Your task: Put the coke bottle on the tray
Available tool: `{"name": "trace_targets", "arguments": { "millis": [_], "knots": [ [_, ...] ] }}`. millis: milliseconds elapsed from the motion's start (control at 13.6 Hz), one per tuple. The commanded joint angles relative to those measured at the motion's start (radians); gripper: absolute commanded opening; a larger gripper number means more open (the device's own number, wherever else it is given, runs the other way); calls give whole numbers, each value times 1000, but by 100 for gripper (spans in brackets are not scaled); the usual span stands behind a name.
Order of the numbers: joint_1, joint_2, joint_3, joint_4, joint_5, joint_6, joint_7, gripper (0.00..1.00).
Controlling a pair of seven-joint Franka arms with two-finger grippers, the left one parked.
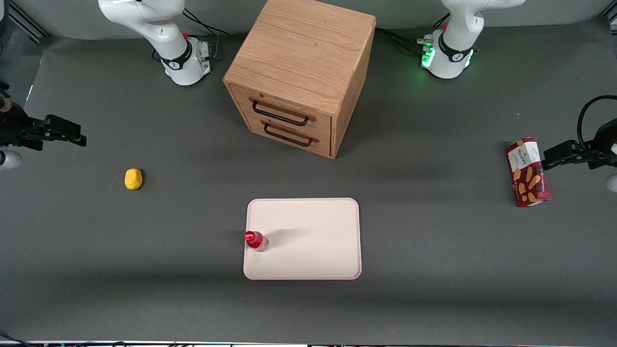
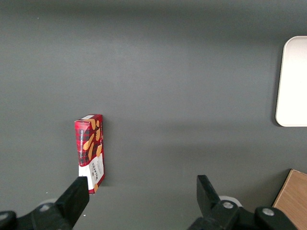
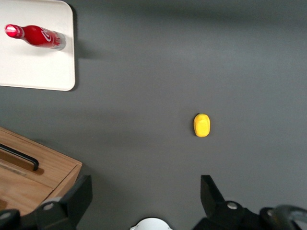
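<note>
Coke bottle on tray; tool (spread) above table.

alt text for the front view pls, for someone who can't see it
A small coke bottle stands on a cream tray, at the edge toward the working arm. The gripper hangs open and empty at that end of the table, above a yellow lump; a wooden drawer cabinet sits farther from the camera.

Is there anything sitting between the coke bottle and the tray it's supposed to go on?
Nothing visible does: the coke bottle already stands upright on the tray, near its edge toward the working arm's end. The gripper is open, holding nothing, out at the working arm's end of the table, with the yellow lump lying between it and the tray.
</note>
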Motion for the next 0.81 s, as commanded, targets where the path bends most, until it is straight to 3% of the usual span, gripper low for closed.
{"name": "trace_targets", "arguments": {
  "millis": [0,295,442,737],
  "knots": [
    [10,-86,-14,-143,21,94,-35,100],
    [7,-113,2,-220,21,166,-35,100],
    [-50,-109,73,-220,19,175,-32,100],
    [-18,-105,33,-213,18,175,-34,100]
  ]
}}
